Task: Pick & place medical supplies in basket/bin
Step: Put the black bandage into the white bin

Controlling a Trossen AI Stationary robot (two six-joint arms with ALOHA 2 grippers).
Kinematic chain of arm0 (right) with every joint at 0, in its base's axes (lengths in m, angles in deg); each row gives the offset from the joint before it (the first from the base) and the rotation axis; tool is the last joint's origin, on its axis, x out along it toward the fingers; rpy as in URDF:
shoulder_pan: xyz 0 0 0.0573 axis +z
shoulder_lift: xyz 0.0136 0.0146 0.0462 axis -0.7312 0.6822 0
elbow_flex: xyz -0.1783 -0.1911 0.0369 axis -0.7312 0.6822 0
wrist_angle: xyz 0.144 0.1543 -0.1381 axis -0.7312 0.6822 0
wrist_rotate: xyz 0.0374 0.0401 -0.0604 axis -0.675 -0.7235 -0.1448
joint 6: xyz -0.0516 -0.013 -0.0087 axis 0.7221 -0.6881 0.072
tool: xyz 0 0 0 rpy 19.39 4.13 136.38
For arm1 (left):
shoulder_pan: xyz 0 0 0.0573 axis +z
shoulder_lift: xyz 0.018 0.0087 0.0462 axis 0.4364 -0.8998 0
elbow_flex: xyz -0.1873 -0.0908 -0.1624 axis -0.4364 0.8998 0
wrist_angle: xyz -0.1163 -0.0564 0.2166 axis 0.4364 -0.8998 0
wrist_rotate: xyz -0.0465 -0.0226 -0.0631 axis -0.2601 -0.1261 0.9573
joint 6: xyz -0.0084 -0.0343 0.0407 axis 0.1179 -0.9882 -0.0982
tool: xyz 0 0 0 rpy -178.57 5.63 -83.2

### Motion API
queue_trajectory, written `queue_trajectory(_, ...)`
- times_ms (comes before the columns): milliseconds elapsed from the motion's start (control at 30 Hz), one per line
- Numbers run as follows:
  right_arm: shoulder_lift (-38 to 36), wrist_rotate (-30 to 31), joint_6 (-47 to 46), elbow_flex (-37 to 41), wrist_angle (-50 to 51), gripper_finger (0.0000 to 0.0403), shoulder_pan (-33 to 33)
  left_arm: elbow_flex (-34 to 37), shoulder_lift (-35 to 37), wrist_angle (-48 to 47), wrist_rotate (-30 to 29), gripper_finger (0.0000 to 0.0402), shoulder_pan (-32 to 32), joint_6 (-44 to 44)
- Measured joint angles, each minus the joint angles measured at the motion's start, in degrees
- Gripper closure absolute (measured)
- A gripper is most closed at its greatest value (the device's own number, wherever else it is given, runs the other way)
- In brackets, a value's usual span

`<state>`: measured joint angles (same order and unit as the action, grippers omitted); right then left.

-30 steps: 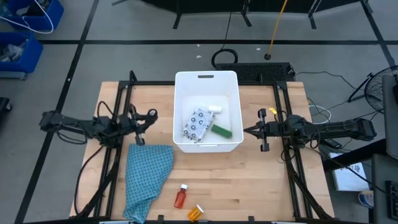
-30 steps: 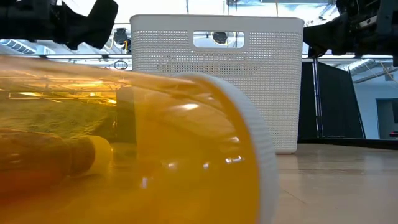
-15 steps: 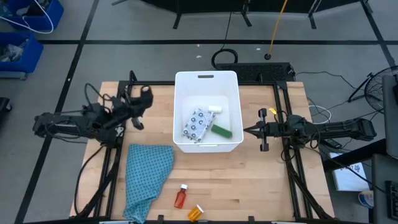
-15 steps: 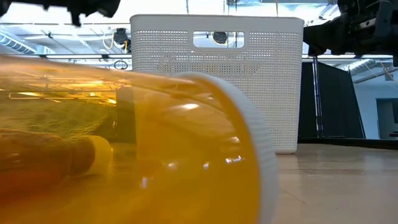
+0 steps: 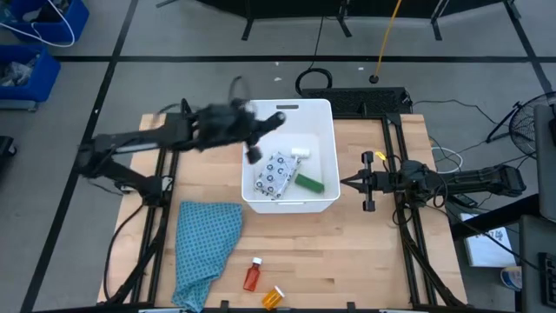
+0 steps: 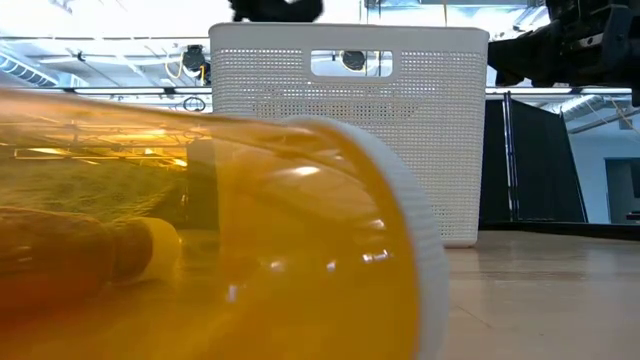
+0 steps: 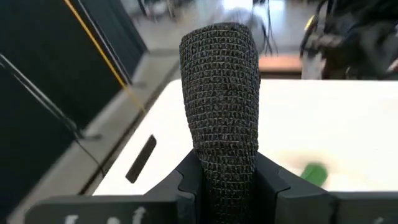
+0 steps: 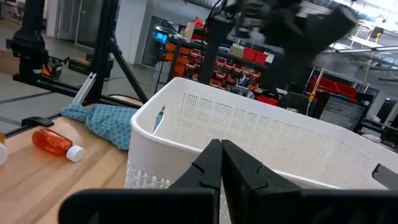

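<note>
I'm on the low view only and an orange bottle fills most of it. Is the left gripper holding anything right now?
Observer: Yes. In the left wrist view, the left gripper is shut on the black block.
Operator: Where is it relative to the basket?
Observer: In the high view it is over the basket, just inside its left wall.
Operator: What's already inside?
Observer: The green block, the dotted packet and the small white cylinder.

Overhead, table-level, two wrist views — shared tub
</note>
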<state>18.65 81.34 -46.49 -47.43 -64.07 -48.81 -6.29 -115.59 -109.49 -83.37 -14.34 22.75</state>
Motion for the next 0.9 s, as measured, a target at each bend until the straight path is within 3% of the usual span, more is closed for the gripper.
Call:
queue_trajectory(200,0.0,0.0,1.5,0.0,0.0,0.0403,0.0,-18.4,-16.7,-10.6,8.3,0.0327,4.0,1.6)
queue_trajectory(367,0.0,0.0,1.5,0.0,0.0,0.0403,0.0,-28.1,-27.6,-14.2,12.6,0.0323,7.0,4.8)
queue_trajectory(533,0.0,0.0,1.5,0.0,0.9,0.0403,0.0,-34.7,-35.6,-18.7,19.5,0.0326,9.2,7.4)
queue_trajectory(900,0.0,-0.1,1.3,0.0,3.0,0.0403,0.0,-37.7,-42.4,-30.9,19.1,0.0330,13.7,4.0)
